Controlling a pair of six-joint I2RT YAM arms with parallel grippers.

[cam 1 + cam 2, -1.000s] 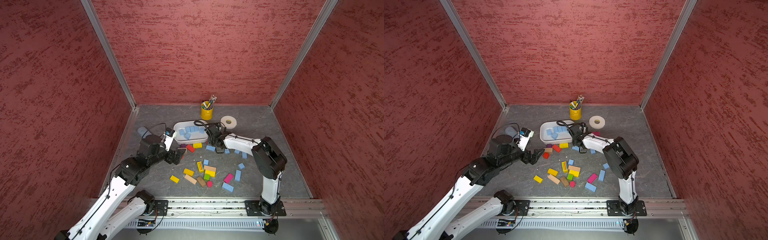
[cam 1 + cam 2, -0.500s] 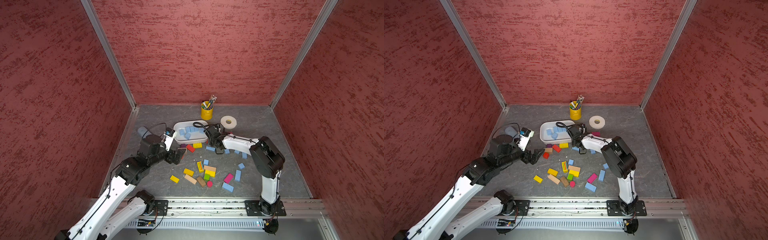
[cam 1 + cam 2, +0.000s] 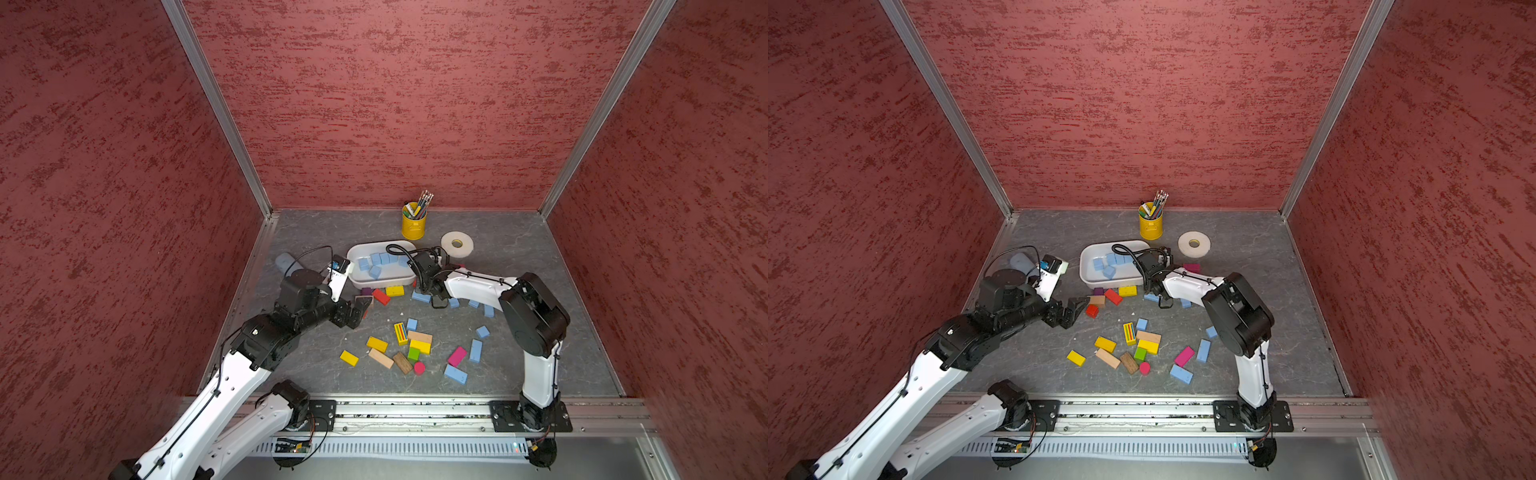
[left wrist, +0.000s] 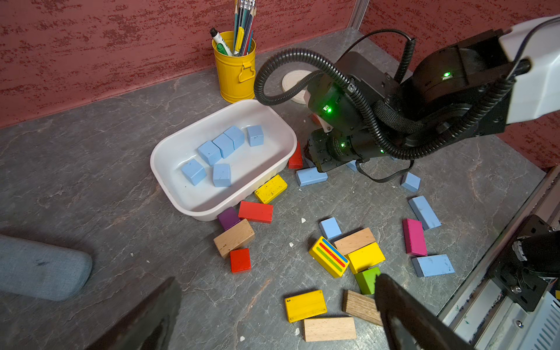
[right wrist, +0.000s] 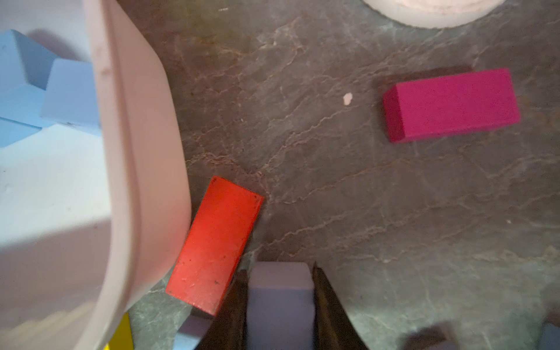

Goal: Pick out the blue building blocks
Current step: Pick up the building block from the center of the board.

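Observation:
A white tray (image 3: 353, 253) (image 4: 157, 157) holds several blue blocks (image 3: 376, 259) (image 4: 224, 145). More blue blocks lie loose on the grey floor, such as the long one (image 3: 420, 296) (image 4: 311, 176) and others (image 3: 455, 374) (image 3: 476, 350). My right gripper (image 5: 278, 269) points down just right of the tray and is shut on a small blue block (image 5: 280, 303). In both top views its wrist (image 3: 434, 291) (image 3: 1160, 295) hides the jaws. My left gripper (image 3: 357, 309) (image 3: 1073, 309) (image 4: 275, 280) hangs open and empty left of the block pile.
A red block (image 5: 215, 245) leans on the tray wall (image 5: 136, 151) beside my right fingers, and a magenta block (image 5: 451, 104) lies farther off. Yellow, wooden, green and red blocks (image 3: 419, 345) are scattered mid-floor. A yellow pencil cup (image 3: 413, 224) and tape roll (image 3: 457, 244) stand behind, and a grey case (image 3: 284, 262) lies left of the tray.
The right gripper's jaws have closed onto the small blue block, and its wrist has shifted slightly. The left arm has not moved.

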